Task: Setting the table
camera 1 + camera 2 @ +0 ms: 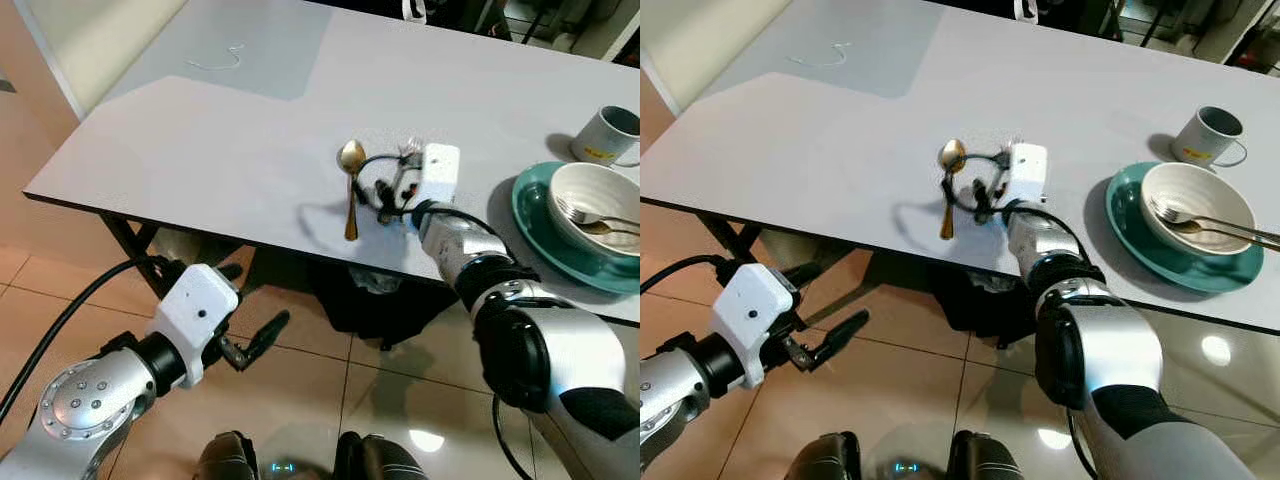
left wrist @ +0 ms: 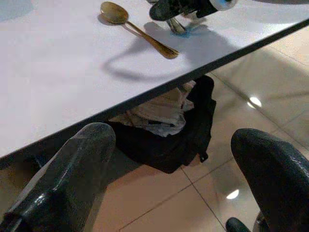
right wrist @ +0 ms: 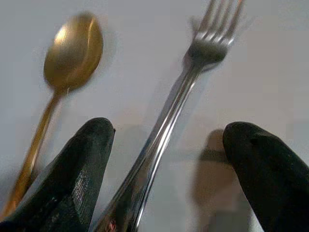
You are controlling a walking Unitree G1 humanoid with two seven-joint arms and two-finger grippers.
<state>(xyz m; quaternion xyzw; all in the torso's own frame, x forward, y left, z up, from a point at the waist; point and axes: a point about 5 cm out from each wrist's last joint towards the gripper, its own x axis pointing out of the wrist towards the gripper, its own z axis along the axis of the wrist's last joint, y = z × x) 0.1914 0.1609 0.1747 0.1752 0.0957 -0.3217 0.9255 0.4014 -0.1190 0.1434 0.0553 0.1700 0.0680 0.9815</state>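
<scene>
Right gripper (image 3: 164,164) spread around silver metal fork (image 3: 193,87) lying on white tabletop (image 1: 200,150). Closing off-centre could skid it into gold-coloured metal spoon (image 1: 351,180) just beside.

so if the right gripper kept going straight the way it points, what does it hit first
Most likely the silver fork, lying between the open right gripper fingers on the table. The gold spoon lies beside that line.

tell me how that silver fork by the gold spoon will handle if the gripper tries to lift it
The fork looks like thin polished metal, so probably stiff, light and slippery. It lies flat on the table, so the right gripper may struggle to get under it.
</scene>
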